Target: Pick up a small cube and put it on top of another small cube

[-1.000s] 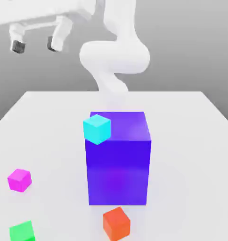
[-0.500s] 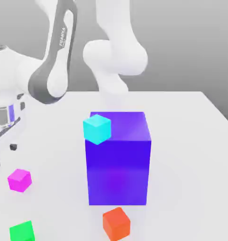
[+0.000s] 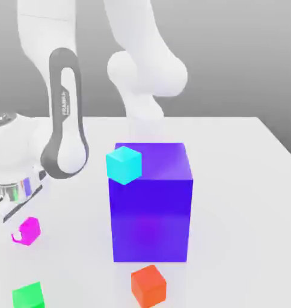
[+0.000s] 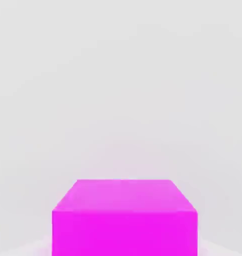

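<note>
At the exterior view's left, the rear cube (image 3: 30, 230) lies behind the near cube (image 3: 29, 297); the front cube (image 3: 148, 286) lies before the large block (image 3: 151, 219) (corner cube (image 3: 124, 165) at its upper left).

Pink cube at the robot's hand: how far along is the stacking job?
Done: the arm has reached the small pink cube, and the jaws look closed on it, one on either side. In hand: the pick-up; the cube still appears to be down on the table. Left: lifting it and setting it on another small cube. Which one I can't tell; green and orange-red both have bare tops.
</note>
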You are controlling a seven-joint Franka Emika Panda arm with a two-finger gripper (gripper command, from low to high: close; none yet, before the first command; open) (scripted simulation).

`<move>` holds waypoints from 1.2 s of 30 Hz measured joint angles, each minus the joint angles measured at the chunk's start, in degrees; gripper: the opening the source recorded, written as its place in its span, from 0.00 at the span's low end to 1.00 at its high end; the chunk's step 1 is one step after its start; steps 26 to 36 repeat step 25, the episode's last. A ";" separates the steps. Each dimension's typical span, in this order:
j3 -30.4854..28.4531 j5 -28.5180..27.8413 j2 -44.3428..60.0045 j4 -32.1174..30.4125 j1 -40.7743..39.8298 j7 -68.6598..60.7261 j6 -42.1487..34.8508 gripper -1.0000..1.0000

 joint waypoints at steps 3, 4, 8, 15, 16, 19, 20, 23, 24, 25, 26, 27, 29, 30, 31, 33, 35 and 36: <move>-1.37 -2.22 -5.94 -1.19 0.87 1.66 -4.74 0.00; -1.52 -3.02 -7.57 -1.22 1.13 2.02 -6.34 0.00; 1.66 -4.88 -6.41 5.67 3.72 -1.20 -12.03 0.00; 8.29 -7.92 -1.67 20.08 9.24 -8.20 -21.76 0.00; 8.93 -8.35 -0.60 21.65 9.90 -8.87 -22.28 0.00; 8.93 -9.47 4.73 23.29 10.90 -8.92 -18.62 0.00; 8.73 -9.79 6.54 23.49 11.12 -8.76 -17.02 1.00; 8.74 -9.79 6.54 23.49 11.12 -8.76 -17.02 1.00; 8.74 -9.79 6.54 23.49 11.12 -8.76 -17.02 1.00; 8.74 -9.79 6.54 23.49 11.12 -8.76 -17.02 1.00; 8.74 -9.79 6.54 23.49 11.12 -8.76 -17.02 1.00; 8.74 -9.79 6.54 23.49 11.12 -8.76 -17.02 1.00; 8.74 -9.79 6.54 23.49 11.12 -8.76 -17.02 1.00; 8.74 -9.79 6.54 23.49 11.12 -8.76 -17.02 1.00; 8.74 -9.79 6.54 23.49 11.12 -8.76 -17.02 1.00; 8.74 -9.79 6.54 23.49 11.12 -8.76 -17.02 1.00; 8.74 -9.79 6.54 23.49 11.12 -8.76 -17.02 1.00; 8.74 -9.79 6.54 23.49 11.12 -8.76 -17.02 1.00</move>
